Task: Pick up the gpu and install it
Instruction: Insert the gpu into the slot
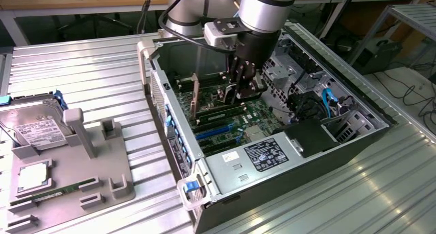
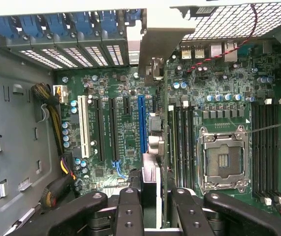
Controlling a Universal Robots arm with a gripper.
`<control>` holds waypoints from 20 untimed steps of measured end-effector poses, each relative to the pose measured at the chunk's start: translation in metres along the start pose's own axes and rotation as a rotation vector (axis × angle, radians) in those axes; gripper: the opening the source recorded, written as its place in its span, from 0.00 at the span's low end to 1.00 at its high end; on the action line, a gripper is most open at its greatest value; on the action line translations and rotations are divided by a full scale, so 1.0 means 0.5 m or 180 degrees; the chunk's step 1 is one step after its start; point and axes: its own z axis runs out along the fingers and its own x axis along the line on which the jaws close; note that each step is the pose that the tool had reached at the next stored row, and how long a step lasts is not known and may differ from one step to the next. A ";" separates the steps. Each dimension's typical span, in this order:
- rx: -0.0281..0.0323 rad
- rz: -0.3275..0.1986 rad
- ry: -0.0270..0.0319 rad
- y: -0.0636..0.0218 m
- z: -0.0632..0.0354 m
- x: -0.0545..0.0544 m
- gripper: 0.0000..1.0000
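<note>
**Gripper holds gpu upright over the motherboard**

Black fingers (image 2: 130,209) of the gripper (image 1: 244,88) close narrowly on the gpu (image 2: 155,147), seen edge-on in the wrist view, standing on end between the expansion slots and the memory slots. From the exterior view the gripper reaches down inside the open computer case (image 1: 354,142), over the green motherboard (image 1: 256,116). That case contains the motherboard, an empty CPU socket (image 2: 224,160), a blue slot (image 2: 141,123), a white slot (image 2: 84,128) and bundled cables (image 2: 49,98). At the exterior view's left, well apart from the case, a grey fixture tray (image 1: 102,172) holds a hard drive (image 1: 38,129) and a narrow memory stick (image 1: 58,190)
</note>
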 end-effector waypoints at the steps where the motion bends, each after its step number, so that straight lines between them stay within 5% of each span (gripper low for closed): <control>1: 0.0000 0.0000 0.0000 0.000 0.000 0.000 0.28; 13: 0.0000 0.0000 0.0001 0.001 0.002 0.000 0.28; 20: -0.0001 -0.0090 0.0000 0.008 0.037 0.000 0.28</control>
